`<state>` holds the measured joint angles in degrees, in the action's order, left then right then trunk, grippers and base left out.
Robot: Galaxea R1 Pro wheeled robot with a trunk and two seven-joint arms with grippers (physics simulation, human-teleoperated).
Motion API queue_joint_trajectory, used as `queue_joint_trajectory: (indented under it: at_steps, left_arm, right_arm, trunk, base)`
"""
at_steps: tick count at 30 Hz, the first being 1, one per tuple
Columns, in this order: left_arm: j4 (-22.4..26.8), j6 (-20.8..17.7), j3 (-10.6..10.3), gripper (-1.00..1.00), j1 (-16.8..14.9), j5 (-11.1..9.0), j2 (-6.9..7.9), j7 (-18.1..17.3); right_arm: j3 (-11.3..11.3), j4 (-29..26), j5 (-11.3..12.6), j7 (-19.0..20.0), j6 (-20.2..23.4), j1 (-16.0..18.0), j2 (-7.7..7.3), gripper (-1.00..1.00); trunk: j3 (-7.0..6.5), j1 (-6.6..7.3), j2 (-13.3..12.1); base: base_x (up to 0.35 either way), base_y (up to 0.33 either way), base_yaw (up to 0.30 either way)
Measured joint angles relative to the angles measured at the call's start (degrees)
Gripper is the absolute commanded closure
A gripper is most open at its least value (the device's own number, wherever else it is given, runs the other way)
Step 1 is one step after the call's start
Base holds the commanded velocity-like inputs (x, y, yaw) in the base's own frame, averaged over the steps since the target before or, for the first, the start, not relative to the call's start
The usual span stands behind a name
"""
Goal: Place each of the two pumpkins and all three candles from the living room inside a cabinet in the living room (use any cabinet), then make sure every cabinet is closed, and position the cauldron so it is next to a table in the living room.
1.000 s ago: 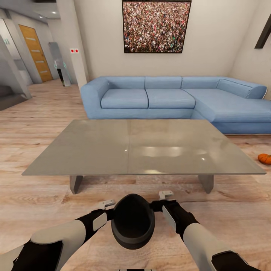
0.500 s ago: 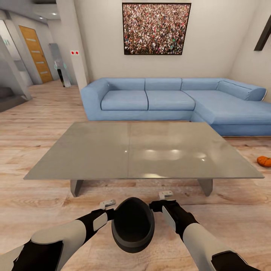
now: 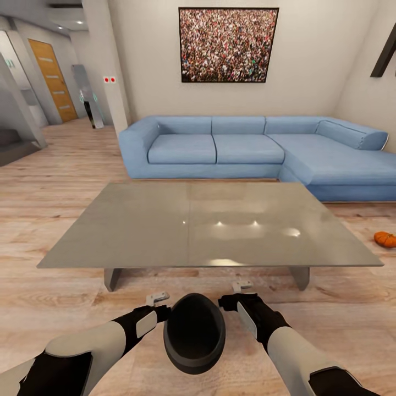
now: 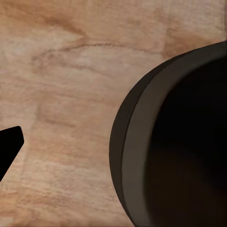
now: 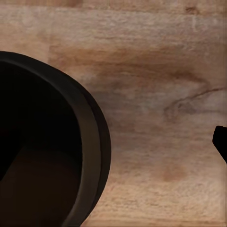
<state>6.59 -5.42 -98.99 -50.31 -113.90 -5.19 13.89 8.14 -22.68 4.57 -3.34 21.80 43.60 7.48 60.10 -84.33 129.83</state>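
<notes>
The matte black round-mouthed cauldron (image 3: 194, 332) sits between the left gripper (image 3: 159, 306) and right gripper (image 3: 235, 294), over pale wood floor (image 3: 49, 286) just near of the glossy grey low table (image 3: 209, 223); whether either claw actually clamps its rim I cannot tell. A bright-orange ribbed pumpkin (image 3: 385, 239) lies on the floor at far right.

Pale wood floor (image 3: 49, 192) — grey table (image 3: 137, 225), blue sofa (image 3: 242, 148), one pumpkin (image 3: 385, 239).

cauldron (image 3: 194, 333) between both arms, floor (image 3: 55, 181) beneath. table (image 3: 209, 225) just ahead of cauldron. sofa (image 3: 247, 148) behind table. pumpkin (image 3: 385, 239) on floor, right of table.
</notes>
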Motion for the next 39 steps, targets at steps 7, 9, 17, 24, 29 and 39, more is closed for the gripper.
queue_joint_trajectory:
  at_steps: [7, 9, 17, 24, 29, 39]
  left_arm:
    - [0.06, 0.04, -0.53, -1.00, 0.03, 0.14, 1.20, -2.46]
    - [0.05, -0.06, -0.60, -1.00, 0.03, 0.19, 2.04, -4.93]
    - [-0.02, -0.44, -0.76, -1.00, 0.27, 0.31, 4.55, -12.15]
    - [-0.16, -0.39, -0.77, -1.00, 1.28, 0.26, 5.20, -12.49]
    - [-0.53, -0.34, -0.77, -1.00, 2.92, 0.27, 5.29, -12.42]
    - [-0.90, -0.13, -0.95, -1.00, 8.17, 0.32, 7.00, -12.14]
  right_arm:
    - [0.09, 0.16, -0.08, 0.21, -0.15, -0.01, -0.23, -1.00]
    - [0.11, 0.17, -0.08, 0.24, -0.17, -0.01, -0.30, -1.00]
    - [0.20, 1.38, 0.09, 0.52, -0.25, -0.08, -1.50, -1.00]
    - [0.21, 4.83, 0.17, 1.62, -0.40, -0.18, -3.12, -1.00]
    - [0.17, 7.53, 0.16, 1.66, -0.73, -0.26, -4.61, -1.00]
    - [0.14, 13.40, 0.08, 1.64, -3.89, -1.37, -7.55, -1.00]
  trunk:
    - [-1.26, 1.54, -2.81]
    - [-1.62, 1.98, -3.61]
    - [-3.05, 3.73, -6.82]
    - [-4.31, 5.27, -9.63]
    - [-5.20, 6.37, -11.63]
    - [-5.92, 7.25, -13.24]
  base:
    - [0.000, 0.000, 0.000]
    - [0.000, 0.000, 0.000]
    - [0.000, 0.000, 0.000]
    - [0.000, 0.000, 0.000]
    - [0.000, 0.000, 0.000]
    - [0.000, 0.000, 0.000]
